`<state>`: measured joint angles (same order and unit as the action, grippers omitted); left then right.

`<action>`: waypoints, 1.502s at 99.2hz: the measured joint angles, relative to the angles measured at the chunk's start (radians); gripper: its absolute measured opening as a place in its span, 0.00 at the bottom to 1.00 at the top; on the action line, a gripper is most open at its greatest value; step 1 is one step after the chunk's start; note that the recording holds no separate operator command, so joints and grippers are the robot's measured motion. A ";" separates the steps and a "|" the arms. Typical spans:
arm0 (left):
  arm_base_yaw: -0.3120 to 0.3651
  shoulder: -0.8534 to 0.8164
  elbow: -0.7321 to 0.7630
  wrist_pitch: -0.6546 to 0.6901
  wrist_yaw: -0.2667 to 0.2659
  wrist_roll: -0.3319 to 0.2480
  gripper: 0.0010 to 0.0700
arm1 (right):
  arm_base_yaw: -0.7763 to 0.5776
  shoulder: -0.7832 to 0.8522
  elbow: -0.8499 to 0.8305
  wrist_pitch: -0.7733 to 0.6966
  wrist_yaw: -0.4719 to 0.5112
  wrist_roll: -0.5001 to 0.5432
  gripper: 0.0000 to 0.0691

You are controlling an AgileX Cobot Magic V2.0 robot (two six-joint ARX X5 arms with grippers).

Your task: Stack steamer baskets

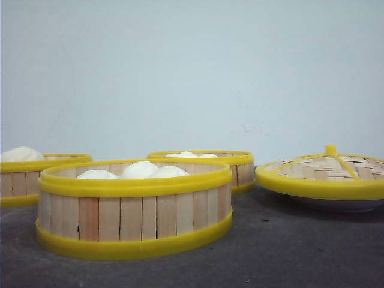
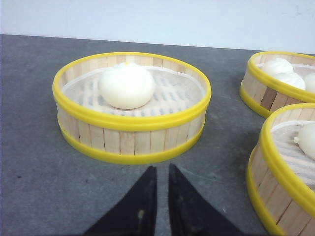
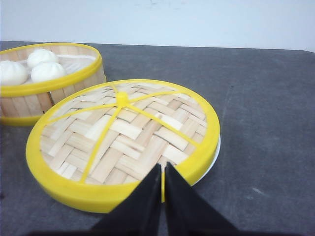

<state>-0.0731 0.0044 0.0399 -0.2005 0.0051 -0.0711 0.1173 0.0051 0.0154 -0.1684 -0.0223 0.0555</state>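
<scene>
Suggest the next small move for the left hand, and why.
Probably open the left hand and ease it forward toward the single-bun basket. All three baskets sit apart on the table, none stacked, and this one lies straight ahead of the fingertips, which look closed and grip nothing. The right hand hangs over the lid.

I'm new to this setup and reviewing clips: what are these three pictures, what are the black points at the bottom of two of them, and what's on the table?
This is a two-armed robot. One picture looks forward over the table; the other two come from cameras on its wrists. The black points are each arm's tool: the left tool and right tool, both closed and holding nothing. On the dark table sit three steamer baskets holding white buns: a near one, a far one, and one at the left. The woven lid rests on a white plate.
</scene>
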 joint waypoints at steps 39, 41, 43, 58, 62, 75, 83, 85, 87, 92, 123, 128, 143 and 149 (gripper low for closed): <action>0.000 0.000 0.000 0.000 0.000 0.000 0.01 | 0.000 0.000 0.000 0.032 -0.019 0.008 0.01; 0.000 0.000 0.000 0.000 0.000 0.000 0.01 | 0.000 0.000 0.000 0.034 -0.029 0.014 0.01; 0.000 0.000 0.000 0.000 0.000 0.000 0.01 | 0.000 0.000 0.000 0.034 -0.037 0.018 0.01; 0.000 0.000 -0.001 0.005 0.000 -0.003 0.01 | 0.000 0.000 0.000 0.040 -0.058 0.051 0.01; 0.000 0.000 -0.003 0.013 0.000 -0.020 0.01 | 0.000 0.000 0.000 0.053 -0.058 0.071 0.01; 0.000 0.003 0.026 -0.017 0.000 -0.158 0.01 | 0.000 0.007 0.037 0.028 -0.061 0.165 0.01; 0.000 0.026 0.103 -0.044 0.017 -0.233 0.01 | 0.000 0.036 0.117 0.003 -0.069 0.217 0.01; 0.000 0.035 0.127 -0.048 0.019 -0.242 0.01 | 0.000 0.047 0.142 -0.004 -0.071 0.225 0.01; 0.000 0.044 0.154 -0.056 0.021 -0.249 0.01 | 0.000 0.060 0.170 -0.013 -0.072 0.232 0.01; 0.000 0.078 0.223 -0.075 0.021 -0.254 0.01 | 0.000 0.102 0.242 -0.040 -0.074 0.241 0.01; 0.000 0.524 0.651 -0.336 0.024 -0.081 0.01 | 0.000 0.541 0.676 -0.328 -0.076 0.167 0.01; 0.000 0.595 0.708 -0.357 0.027 -0.056 0.01 | 0.000 0.612 0.734 -0.356 -0.076 0.141 0.01; 0.000 0.764 0.790 -0.365 0.027 0.003 0.01 | 0.000 0.787 0.837 -0.389 -0.076 0.079 0.01; 0.000 0.807 0.791 -0.365 0.027 0.012 0.01 | 0.000 0.830 0.840 -0.394 -0.076 0.068 0.01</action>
<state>-0.0734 0.8112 0.8307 -0.5659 0.0322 -0.0589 0.1173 0.8352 0.8551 -0.5621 -0.0978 0.1230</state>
